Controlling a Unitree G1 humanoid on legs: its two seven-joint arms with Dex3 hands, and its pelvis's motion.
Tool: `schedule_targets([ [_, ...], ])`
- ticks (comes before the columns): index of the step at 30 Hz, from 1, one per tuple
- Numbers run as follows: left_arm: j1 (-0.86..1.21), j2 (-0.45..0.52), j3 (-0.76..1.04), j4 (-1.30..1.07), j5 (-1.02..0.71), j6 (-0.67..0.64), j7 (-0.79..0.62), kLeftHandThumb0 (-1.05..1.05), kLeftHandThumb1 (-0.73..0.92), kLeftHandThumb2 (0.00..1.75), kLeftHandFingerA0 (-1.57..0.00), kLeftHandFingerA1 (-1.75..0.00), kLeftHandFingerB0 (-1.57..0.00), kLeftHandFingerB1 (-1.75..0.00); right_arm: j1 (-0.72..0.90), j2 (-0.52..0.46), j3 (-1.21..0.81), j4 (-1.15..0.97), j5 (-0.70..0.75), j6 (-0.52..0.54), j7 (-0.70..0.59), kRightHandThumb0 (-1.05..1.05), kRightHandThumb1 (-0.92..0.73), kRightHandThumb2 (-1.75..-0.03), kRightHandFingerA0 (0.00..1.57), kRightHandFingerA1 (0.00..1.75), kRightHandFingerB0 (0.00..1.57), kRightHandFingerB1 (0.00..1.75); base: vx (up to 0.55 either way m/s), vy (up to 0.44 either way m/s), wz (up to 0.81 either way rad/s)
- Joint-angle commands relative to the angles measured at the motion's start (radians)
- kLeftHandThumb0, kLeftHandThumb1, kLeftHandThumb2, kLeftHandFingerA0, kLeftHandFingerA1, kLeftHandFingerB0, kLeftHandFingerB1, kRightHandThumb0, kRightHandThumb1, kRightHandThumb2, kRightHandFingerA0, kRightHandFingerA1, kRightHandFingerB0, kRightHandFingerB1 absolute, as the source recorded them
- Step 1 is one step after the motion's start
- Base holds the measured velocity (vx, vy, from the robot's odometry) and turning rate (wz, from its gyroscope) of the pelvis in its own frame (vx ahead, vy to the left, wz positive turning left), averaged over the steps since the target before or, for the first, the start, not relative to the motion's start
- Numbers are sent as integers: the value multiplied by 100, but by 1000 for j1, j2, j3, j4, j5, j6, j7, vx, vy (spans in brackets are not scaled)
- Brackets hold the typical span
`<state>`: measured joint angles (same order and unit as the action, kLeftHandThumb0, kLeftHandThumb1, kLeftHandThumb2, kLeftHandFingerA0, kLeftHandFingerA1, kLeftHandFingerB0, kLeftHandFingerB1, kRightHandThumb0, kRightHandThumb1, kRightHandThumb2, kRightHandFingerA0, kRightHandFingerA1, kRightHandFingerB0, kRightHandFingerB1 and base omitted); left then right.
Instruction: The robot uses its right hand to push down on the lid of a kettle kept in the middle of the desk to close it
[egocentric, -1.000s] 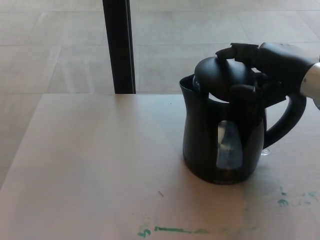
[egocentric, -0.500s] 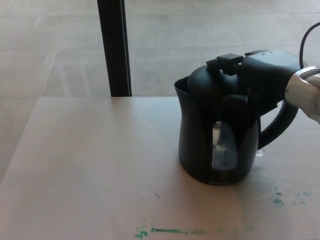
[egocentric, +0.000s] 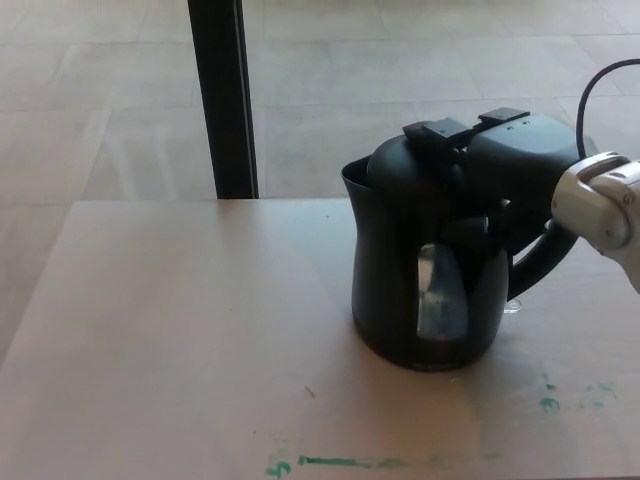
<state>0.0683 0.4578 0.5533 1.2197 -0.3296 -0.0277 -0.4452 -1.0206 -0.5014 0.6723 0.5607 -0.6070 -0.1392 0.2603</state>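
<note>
A black electric kettle (egocentric: 430, 290) stands upright on the desk, right of the middle, spout to the left and handle (egocentric: 540, 262) to the right. Its domed lid (egocentric: 410, 165) lies low against the kettle's top rim. My right hand (egocentric: 500, 160) comes in from the right and rests flat on the lid, fingers stretched over it and thumb down the kettle's side. It holds nothing. My left hand does not show.
The pale desk (egocentric: 180, 340) has green paint marks (egocentric: 340, 462) near its front edge. A black post (egocentric: 222, 95) stands behind the desk's far edge, left of the kettle. Tiled floor lies beyond.
The lid has gone from tilted up to lying low on the kettle, with my right hand pressing down on it. The whole picture has shifted a little left and down.
</note>
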Motion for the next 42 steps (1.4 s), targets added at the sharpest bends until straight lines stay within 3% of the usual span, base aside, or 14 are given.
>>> schedule_targets([
  [1, 16, 14, 8, -9, -19, 20, -17, -72, 59, 93, -28, -53, -19, -45, 2, 15, -23, 34, 48, -68, 169, -72, -55, -92, 21, 55, 16, 44, 0, 0, 0],
  [2, 18, 15, 10, -9, -20, 23, -17, -70, 75, 63, -35, -45, -26, -34, -17, 8, -42, 42, 54, -70, 174, -73, -55, -92, 25, 58, 17, 44, 0, 0, 0],
  [10, 31, 13, 13, 1, -18, 13, -13, -70, 74, 63, -42, -44, -27, -34, -80, -37, -159, 84, 88, -98, 200, -67, -67, -60, 25, 49, 27, 34, -2, 0, 1],
  [19, 43, 10, 8, 9, -12, 0, -10, -70, 76, 63, -42, -42, -25, -32, -74, -83, -347, 109, 187, -88, 252, -71, -68, -61, 31, 43, 27, 31, -3, 0, 1],
  [20, 42, 10, 10, 9, -14, 1, -9, -70, 76, 63, -42, -43, -25, -32, -70, -90, -365, 98, 191, -70, 257, -72, -53, -89, 26, 53, 19, 44, 0, 0, 0],
  [21, 41, 11, 6, 10, -10, -2, -15, -71, 77, 63, -41, -43, -23, -32, -67, -105, -398, 79, 209, -30, 287, -68, -67, -61, 30, 41, 25, 30, 0, 0, 0],
  [22, 40, 10, 8, 10, -12, 1, -13, -70, 76, 63, -41, -43, -24, -32, -57, -121, -426, 58, 218, -19, 289, -70, -54, -88, 25, 50, 19, 43, 0, 0, 0],
  [25, 34, 12, 3, 20, -4, -1, 1, -69, 76, 63, -43, -41, -25, -32, -38, -154, -490, 30, 246, -10, 300, -68, -68, -61, 31, 40, 25, 30, 0, 0, 0],
  [27, 34, 12, 7, 19, -10, 2, -5, -70, 75, 63, -42, -43, -26, -33, -20, -227, -549, 15, 260, -1, 314, -74, -57, -92, 26, 49, 15, 42, -22, -2, 3],
  [37, 38, 10, 3, 24, -10, 2, -5, -72, 75, 63, -40, -45, -26, -34, 127, -422, -775, 96, 395, -63, 334, -70, -53, -87, 29, 50, 19, 42, 0, 0, 0],
  [38, 39, 9, 5, 20, -13, 4, -4, -72, 74, 62, -39, -46, -26, -34, 176, -450, -820, 100, 421, -68, 336, -68, -68, -61, 33, 39, 25, 29, -53, -12, 7],
  [39, 41, 7, 9, 19, -18, 7, -9, -71, 74, 62, -37, -45, -25, -33, 217, -467, -859, 99, 438, -72, 330, -71, -54, -87, 28, 49, 21, 42, 0, 0, 0],
  [41, 40, 5, 12, 18, -21, 12, -9, -72, 74, 62, -38, -45, -25, -33, 301, -482, -943, 83, 476, -77, 306, -71, -53, -87, 30, 50, 22, 43, 0, 0, 0],
  [42, 40, 5, 6, 21, -11, 5, 2, -72, 60, 93, -30, -52, -19, -44, 355, -483, -995, 65, 493, -75, 289, -70, -66, -61, 39, 41, 30, 30, 0, 0, 0],
])
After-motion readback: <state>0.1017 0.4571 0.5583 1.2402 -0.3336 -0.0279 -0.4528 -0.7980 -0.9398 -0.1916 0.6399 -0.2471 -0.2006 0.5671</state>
